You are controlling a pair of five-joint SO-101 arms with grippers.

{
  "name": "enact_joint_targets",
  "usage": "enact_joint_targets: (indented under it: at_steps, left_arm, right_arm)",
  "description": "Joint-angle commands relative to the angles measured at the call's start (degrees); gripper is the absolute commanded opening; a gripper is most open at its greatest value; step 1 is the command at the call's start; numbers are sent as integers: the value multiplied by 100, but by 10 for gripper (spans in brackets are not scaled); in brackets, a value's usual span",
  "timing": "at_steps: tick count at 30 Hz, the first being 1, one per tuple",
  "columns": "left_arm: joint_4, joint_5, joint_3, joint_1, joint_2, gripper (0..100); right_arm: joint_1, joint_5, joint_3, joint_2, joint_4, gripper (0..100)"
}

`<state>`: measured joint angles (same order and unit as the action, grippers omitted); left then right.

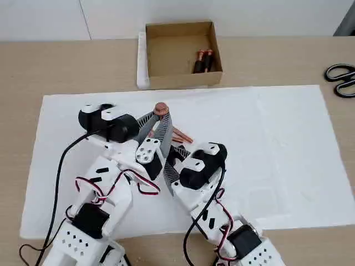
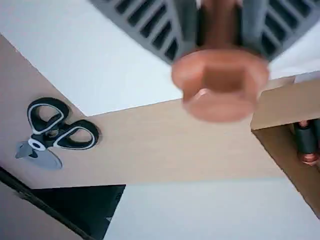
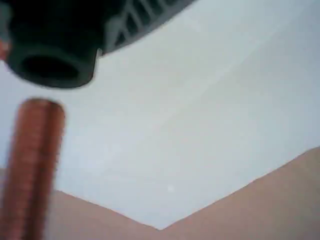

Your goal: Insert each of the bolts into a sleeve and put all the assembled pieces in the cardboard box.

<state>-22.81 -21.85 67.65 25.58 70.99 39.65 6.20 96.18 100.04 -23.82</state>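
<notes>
While two finished pieces [image 1: 202, 61] lie in the cardboard box [image 1: 172, 52] at twelve o'clock on the table, the mating step is in hand. The left gripper [image 1: 161, 114] is clamped on a copper bolt [image 1: 161, 108], head toward the box. The right gripper [image 1: 173, 156], at five o'clock from it, seems to pinch a black sleeve [image 3: 50, 55]. Another bolt [image 1: 182, 136] lies on the white cloth [image 1: 277, 138], at four o'clock from the held one. Next, I judge, thread end and sleeve mouth need lining up on one axis before any push.
</notes>
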Motion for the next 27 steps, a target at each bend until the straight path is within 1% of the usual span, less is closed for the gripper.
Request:
enact_joint_targets:
  at_steps: [1, 7, 18, 25, 27]
  left_arm:
    - [176, 53, 48, 79, 62, 6]
    - [176, 440, 286, 176, 70, 6]
    - [123, 440, 312, 176, 79, 6]
    - [-492, 440, 295, 132, 114, 6]
    - [-563, 440, 286, 132, 114, 6]
  right_arm:
    - [48, 35, 44, 40, -22, 4]
    - [22, 35, 44, 40, -22, 4]
    - [4, 35, 44, 40, -22, 4]
    - [-4, 35, 44, 40, -22, 4]
    - [-4, 35, 44, 40, -22, 4]
